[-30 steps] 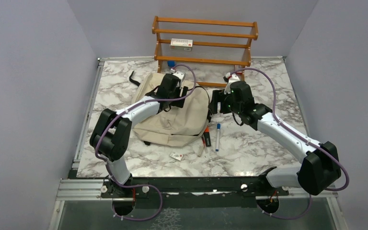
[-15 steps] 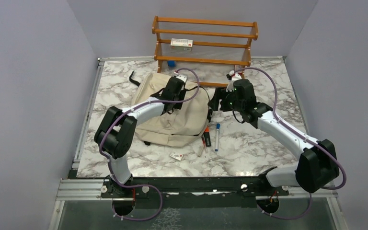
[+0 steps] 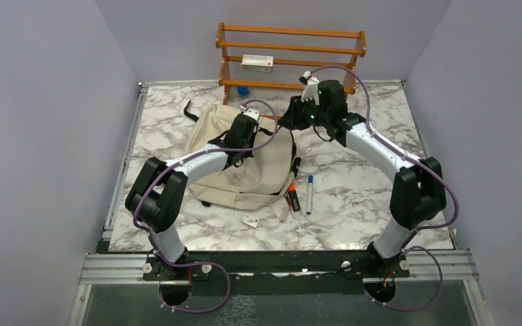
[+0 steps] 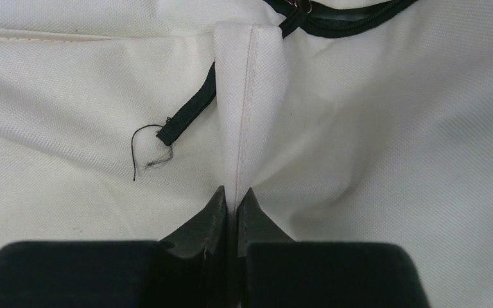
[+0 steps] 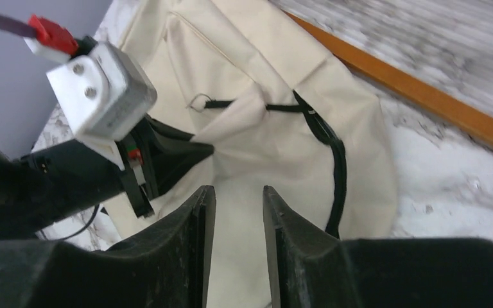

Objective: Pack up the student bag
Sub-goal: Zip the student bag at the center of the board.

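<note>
Mid-task. Left tool (image 4: 231, 204) clamped on bag (image 4: 385, 128) fold; right tool (image 5: 237, 192) half-open, empty. Next, I judge: seize zipper (image 5: 337, 160) ahead of right tool.

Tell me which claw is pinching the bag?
The left gripper: its jaws are shut on a fold of the student bag. The right gripper has its jaws apart, holding nothing.

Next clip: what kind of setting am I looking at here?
Probably a robot test cell: plain walls box in a marble-pattern table, two arms are bolted along its near edge, and a student bag, pens and wooden rack look like props.
</note>
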Controlling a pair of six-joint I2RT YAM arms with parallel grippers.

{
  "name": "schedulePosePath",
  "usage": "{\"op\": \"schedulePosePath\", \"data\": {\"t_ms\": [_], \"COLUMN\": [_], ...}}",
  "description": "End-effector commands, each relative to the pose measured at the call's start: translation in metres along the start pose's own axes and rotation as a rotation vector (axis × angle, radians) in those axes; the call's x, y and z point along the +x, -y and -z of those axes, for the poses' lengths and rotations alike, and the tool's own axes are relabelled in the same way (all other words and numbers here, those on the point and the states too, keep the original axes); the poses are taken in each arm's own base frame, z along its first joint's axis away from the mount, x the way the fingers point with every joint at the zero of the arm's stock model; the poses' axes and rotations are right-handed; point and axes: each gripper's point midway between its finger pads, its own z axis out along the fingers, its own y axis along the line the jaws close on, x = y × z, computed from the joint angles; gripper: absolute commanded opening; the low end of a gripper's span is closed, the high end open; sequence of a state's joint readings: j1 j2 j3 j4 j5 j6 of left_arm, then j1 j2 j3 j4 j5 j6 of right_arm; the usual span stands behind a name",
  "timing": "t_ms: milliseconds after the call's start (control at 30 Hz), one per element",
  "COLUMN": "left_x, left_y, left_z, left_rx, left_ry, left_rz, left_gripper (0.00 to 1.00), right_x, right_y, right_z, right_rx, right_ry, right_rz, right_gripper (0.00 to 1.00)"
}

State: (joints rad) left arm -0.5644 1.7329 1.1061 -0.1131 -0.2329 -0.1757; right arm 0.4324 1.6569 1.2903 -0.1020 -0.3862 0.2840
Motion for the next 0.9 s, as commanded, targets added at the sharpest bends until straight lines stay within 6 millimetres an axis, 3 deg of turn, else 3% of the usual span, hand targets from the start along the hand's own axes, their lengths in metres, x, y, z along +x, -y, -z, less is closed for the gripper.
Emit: {"op": "schedulePosePath", "data": {"t_ms": [0, 433, 600, 867], "left_x": [0.023, 0.025, 0.027, 0.027], "left_y": [-0.002, 0.006, 0.007, 0.007], "left_z": [0.009, 0.02, 0.018, 0.018], "left_rx": [0.008, 0.063, 0.068, 0.065], "left_ry": [-0.066, -0.051, -0.054, -0.054], "left_rz": [-0.001, 0.023, 0.026, 0.029], "left_gripper": [0.05, 0.0, 0.0, 0.0], "right_x": [-0.013, 0.006, 0.014, 0.046], "right_y": [-0.018, 0.009, 0.012, 0.024], "right_z": [-0.022, -0.095, -0.113, -0.126], "right_rx": [-0.165, -0.272, -0.328, -0.364], "right_ry": [-0.042, -0.189, -0.227, -0.317], "right_rz": [0.1, 0.269, 0.285, 0.298], "right_gripper": [0.36, 0.36, 0.4, 0.48]}}
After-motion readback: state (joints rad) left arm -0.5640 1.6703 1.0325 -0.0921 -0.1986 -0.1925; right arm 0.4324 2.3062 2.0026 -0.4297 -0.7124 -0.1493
